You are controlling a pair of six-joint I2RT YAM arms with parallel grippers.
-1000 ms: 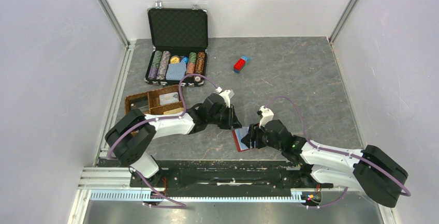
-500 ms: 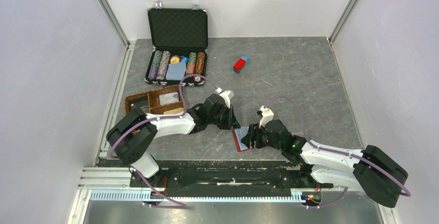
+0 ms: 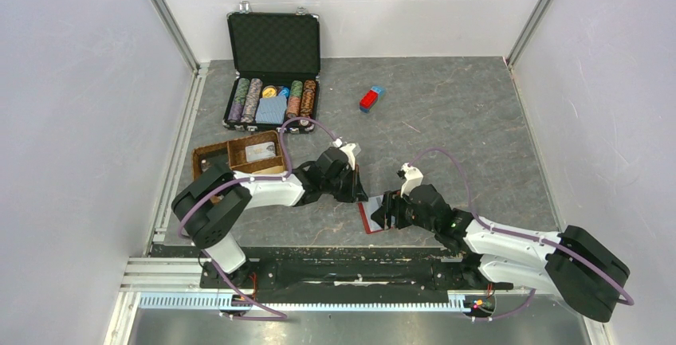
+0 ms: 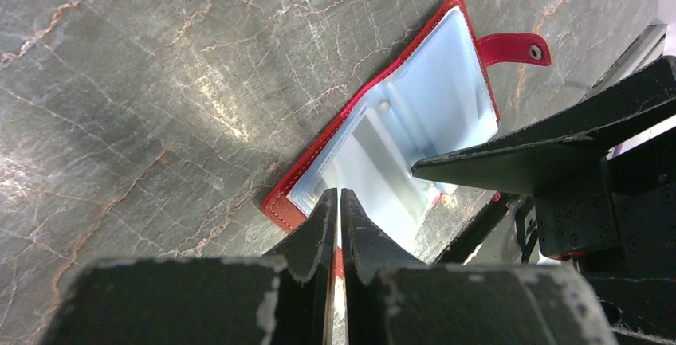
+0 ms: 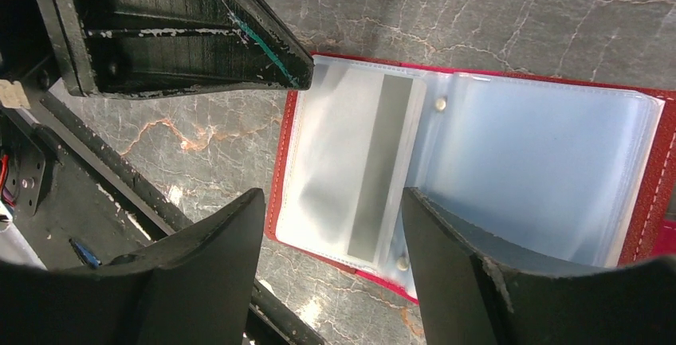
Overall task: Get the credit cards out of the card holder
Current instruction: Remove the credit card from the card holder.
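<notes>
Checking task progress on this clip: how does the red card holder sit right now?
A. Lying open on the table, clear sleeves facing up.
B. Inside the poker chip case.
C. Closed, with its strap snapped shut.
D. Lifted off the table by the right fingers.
A: the card holder lies spread open on the table, its strap undone and a card showing inside a sleeve.

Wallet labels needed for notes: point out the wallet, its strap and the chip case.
wallet [image 5: 510, 146], right wrist view, clear inner sleeve
strap [image 4: 510, 49], left wrist view, red tab
chip case [image 3: 273, 42], top view, open lid
</notes>
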